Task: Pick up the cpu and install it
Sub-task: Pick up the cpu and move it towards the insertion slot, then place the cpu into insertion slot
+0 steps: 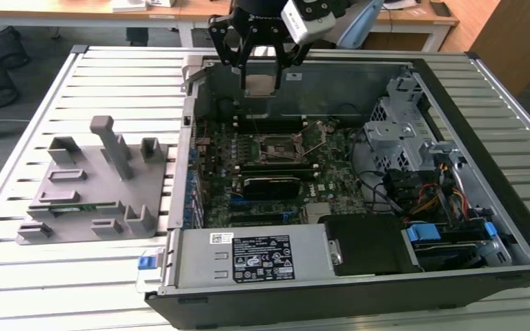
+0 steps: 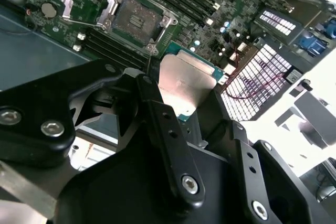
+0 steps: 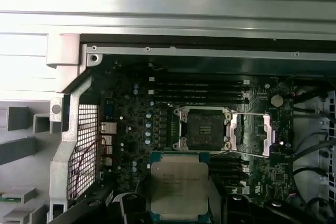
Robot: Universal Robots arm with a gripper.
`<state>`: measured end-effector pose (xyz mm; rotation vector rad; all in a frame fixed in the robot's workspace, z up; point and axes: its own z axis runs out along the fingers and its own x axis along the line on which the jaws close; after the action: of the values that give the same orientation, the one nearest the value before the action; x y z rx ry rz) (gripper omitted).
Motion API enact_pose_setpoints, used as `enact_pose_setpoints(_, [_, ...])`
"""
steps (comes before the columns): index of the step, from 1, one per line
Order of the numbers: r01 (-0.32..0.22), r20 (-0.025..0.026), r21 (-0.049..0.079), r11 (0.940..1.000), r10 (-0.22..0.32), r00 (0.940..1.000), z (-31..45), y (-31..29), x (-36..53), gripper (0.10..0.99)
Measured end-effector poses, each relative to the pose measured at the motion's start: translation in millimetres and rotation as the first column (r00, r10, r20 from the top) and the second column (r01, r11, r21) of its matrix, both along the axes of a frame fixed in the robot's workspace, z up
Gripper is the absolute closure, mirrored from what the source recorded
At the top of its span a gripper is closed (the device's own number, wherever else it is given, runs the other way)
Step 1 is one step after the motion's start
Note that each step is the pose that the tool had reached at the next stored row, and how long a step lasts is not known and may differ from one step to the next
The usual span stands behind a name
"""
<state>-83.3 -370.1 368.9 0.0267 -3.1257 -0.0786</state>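
Found the gripper (image 1: 263,74) closed on the cpu (image 3: 179,183), pinching it by two opposite edges with nothing else in the grasp. Held the chip in the air over the open computer case (image 1: 339,307), above the motherboard (image 1: 223,148) and toward the case's far wall in the exterior view. Not seated yet: sat near the CPU socket (image 3: 203,128) but apart from it in the first wrist view, with the socket's load plate (image 3: 252,132) swung open and the dark bed of contacts bare.

Carried flat, silver lid up toward the first wrist camera, with green substrate showing as a thin border around the lid in both wrist views. Nearly square in outline, so no long axis worth naming. Ran roughly parallel to the socket frame along its edges in the first wrist view. Could not make out any corner mark for alignment.

Judged light, thin and stiff, with no give under the pinch. Judged the metal lid smooth enough to slip under a loose clamp, and the underside, like the socket's contacts, the fragile part. Best taken as here, by the side edges, never across the faces.

Noted, well apart on the slatted table (image 1: 25,289) toward the exterior view's left, the grey fixture (image 1: 90,196) with a green memory stick (image 1: 76,206) lying in it.
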Motion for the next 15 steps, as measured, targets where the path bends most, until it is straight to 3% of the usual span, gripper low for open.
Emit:
enact_pose_setpoints(7, [0.000, 0.0000, 0.000, 1.0000, 0.000, 1.0000, 0.0, 0.0, 16.4, 0.557])
enact_pose_setpoints(15, [0.000, 0.0000, 0.001, 1.0000, 0.000, 1.0000, 0.0, 0.0, 26.2, 0.557])
